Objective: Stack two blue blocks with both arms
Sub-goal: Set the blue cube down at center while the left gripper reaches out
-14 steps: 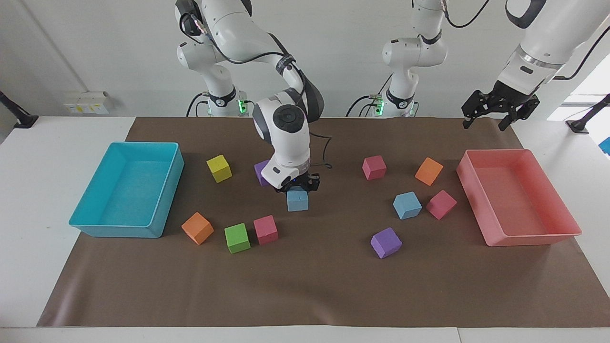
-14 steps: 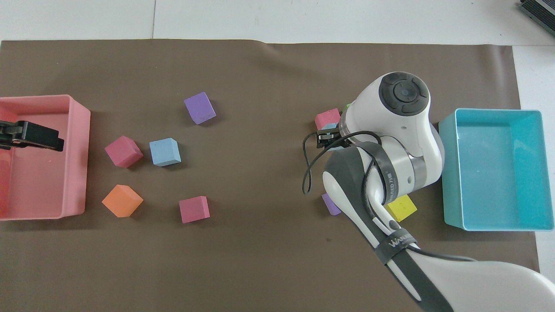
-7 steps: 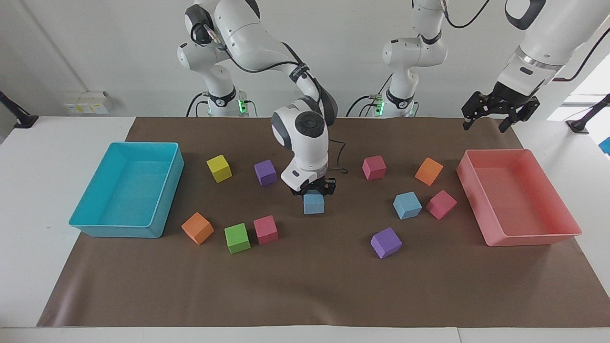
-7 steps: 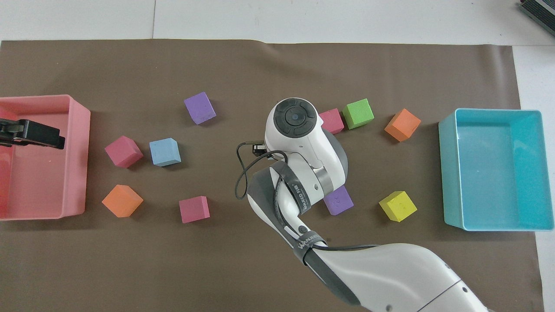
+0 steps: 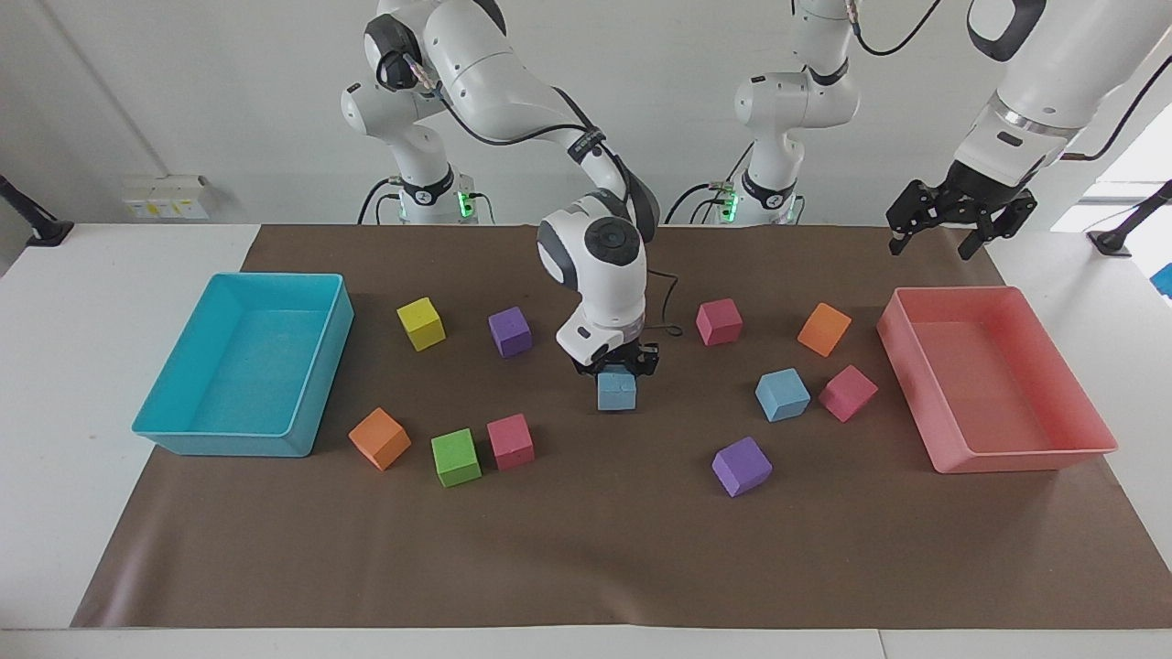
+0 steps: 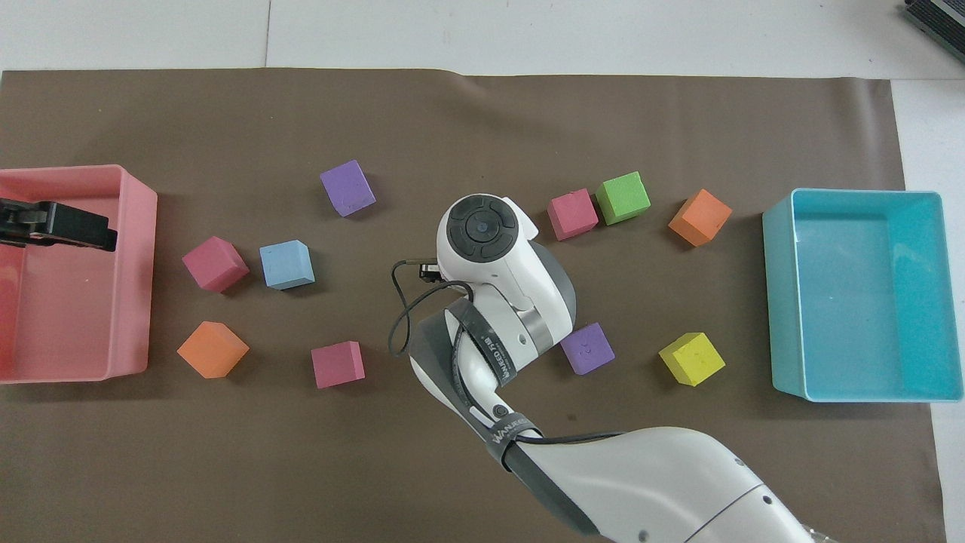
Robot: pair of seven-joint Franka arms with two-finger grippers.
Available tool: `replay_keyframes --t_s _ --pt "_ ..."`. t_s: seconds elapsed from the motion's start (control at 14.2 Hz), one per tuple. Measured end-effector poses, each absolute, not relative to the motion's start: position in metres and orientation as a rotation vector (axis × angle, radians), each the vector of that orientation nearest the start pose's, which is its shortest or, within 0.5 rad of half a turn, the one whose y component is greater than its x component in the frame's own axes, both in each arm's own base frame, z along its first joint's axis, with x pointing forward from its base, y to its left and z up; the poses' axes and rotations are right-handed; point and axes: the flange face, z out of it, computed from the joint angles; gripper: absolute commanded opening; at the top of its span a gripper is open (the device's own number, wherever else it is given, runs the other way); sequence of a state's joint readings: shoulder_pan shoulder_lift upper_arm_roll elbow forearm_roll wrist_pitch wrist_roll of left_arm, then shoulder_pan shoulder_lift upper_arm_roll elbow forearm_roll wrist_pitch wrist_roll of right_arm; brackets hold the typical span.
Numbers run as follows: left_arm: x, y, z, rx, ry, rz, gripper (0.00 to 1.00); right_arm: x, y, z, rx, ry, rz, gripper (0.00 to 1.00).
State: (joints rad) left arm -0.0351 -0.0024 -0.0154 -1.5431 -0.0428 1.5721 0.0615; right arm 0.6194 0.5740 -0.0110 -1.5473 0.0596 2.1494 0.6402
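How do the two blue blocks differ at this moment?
The carried blue block is clamped in the right gripper over the mat's middle; the resting blue block lies free on the mat beside a pink cube. The carried one faces the camera squarely; the resting one sits turned. Both look alike in colour and size.

**White arms, black fittings**

Both arms [image 5: 499, 78] are glossy white, built of rounded jointed segments. The right arm's wrist carries a dark grey round cap [image 5: 612, 236] and a grey band printed with white lettering [image 6: 507, 354]. A thin black cable [image 6: 403, 317] loops beside it. Green lights [image 5: 465, 203] glow at the bases. The jaws are black.
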Motion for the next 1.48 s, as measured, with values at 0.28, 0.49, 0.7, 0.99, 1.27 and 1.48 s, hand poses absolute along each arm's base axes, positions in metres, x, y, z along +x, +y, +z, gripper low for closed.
replay_keyframes --t_s 0.28,0.49,0.7,0.99,1.27,1.48 --pt "0.556 -0.030 0.636 -3.179 0.172 -0.058 1.00 0.568 0.405 0.307 -3.097 0.088 0.023 0.00" --pt "0.559 -0.032 0.635 -3.178 0.176 -0.081 1.00 0.565 0.403 0.299 -3.101 0.089 0.030 0.00" --pt "0.561 -0.034 0.635 -3.177 0.180 -0.112 1.00 0.565 0.403 0.299 -3.100 0.089 0.028 0.75" --pt "0.566 -0.036 0.626 -3.177 0.183 -0.112 1.00 0.565 0.402 0.298 -3.101 0.089 0.028 1.00" --pt "0.576 -0.041 0.611 -3.177 0.195 -0.117 1.00 0.571 0.396 0.306 -3.092 0.100 0.002 1.00" --pt "0.581 -0.053 0.597 -3.176 0.224 -0.124 1.00 0.580 0.384 0.330 -3.065 0.136 -0.038 1.00"
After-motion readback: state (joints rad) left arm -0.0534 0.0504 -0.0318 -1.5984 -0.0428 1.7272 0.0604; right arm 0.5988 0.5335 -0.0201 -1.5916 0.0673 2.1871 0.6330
